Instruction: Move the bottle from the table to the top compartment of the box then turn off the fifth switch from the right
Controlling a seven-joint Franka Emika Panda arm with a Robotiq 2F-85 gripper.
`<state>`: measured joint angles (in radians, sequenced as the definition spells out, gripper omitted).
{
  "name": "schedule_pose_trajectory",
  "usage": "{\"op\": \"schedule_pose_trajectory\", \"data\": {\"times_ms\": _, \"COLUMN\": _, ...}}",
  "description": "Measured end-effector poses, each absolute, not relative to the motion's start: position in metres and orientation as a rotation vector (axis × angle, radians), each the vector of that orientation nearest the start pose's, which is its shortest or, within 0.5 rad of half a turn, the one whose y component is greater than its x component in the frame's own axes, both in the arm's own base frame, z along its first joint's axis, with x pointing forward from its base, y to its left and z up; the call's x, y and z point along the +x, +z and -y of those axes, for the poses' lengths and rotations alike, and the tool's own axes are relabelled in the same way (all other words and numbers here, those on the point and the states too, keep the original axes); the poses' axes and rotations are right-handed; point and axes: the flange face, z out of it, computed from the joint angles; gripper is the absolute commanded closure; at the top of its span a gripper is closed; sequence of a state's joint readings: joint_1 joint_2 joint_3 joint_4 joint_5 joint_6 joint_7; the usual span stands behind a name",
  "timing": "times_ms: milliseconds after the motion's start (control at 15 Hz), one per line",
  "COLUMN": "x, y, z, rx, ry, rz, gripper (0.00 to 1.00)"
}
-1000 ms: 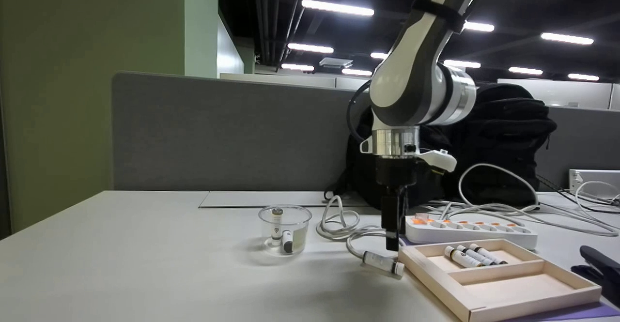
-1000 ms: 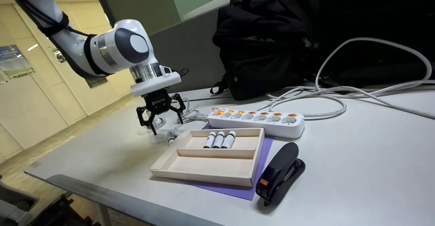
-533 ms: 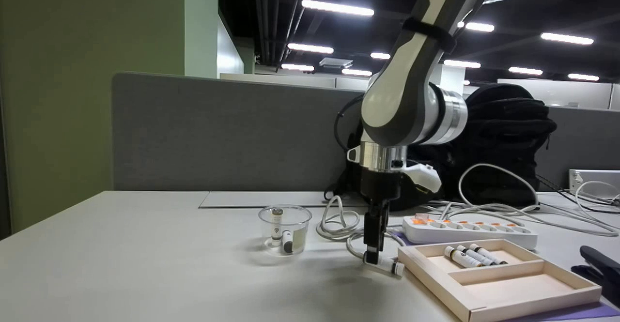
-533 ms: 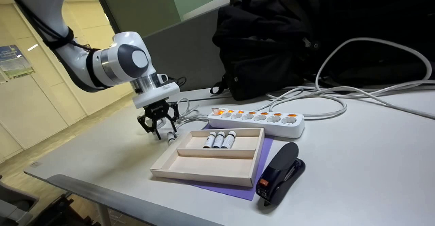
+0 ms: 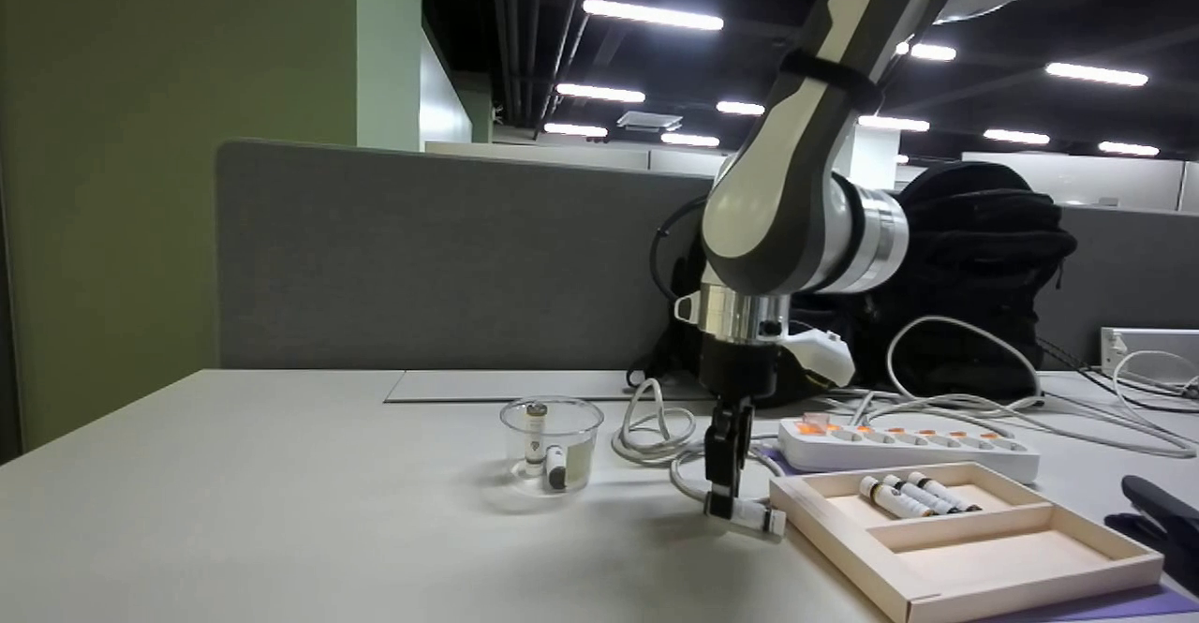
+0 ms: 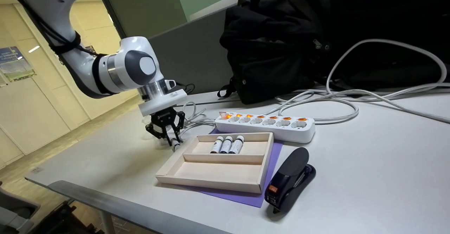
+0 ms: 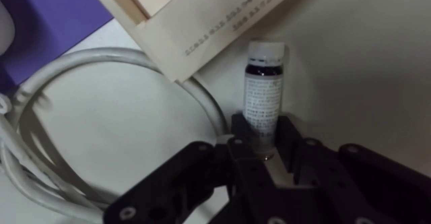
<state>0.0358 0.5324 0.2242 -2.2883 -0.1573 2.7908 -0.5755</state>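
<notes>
The bottle, small with a white cap and a printed white label, lies on the table just outside the box. My gripper points down at it, one finger along each side near the base, and both fingers appear to touch the glass. In an exterior view the capped end of the bottle sticks out towards the box. The box's top compartment holds three similar bottles. Behind the box, the fifth switch from the right on the power strip glows orange.
A clear cup containing two small bottles stands on the table. Looped white cable runs close beside the gripper. A purple sheet lies under the box, with a black stapler next to it. A black backpack stands at the back.
My gripper has come down to the table over the bottle, and its fingers have drawn together around it. The bottle's capped end has shifted very slightly towards the box.
</notes>
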Motion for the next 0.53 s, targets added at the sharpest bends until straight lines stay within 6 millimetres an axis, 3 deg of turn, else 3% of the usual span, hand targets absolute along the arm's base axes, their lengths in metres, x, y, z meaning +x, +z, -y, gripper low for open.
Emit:
{"op": "schedule_pose_trajectory", "data": {"times_ms": 267, "x": 0.514, "y": 0.132, "z": -0.128, "rx": -2.774, "ry": -0.021, "rz": 1.264, "gripper": 0.93}}
{"op": "schedule_pose_trajectory", "data": {"times_ms": 400, "x": 0.535, "y": 0.154, "z": -0.118, "rx": -2.765, "ry": -0.046, "rz": 1.122, "gripper": 0.93}}
{"op": "schedule_pose_trajectory", "data": {"times_ms": 533, "x": 0.56, "y": 0.188, "z": -0.104, "rx": -2.75, "ry": -0.071, "rz": 1.0, "gripper": 0.93}}
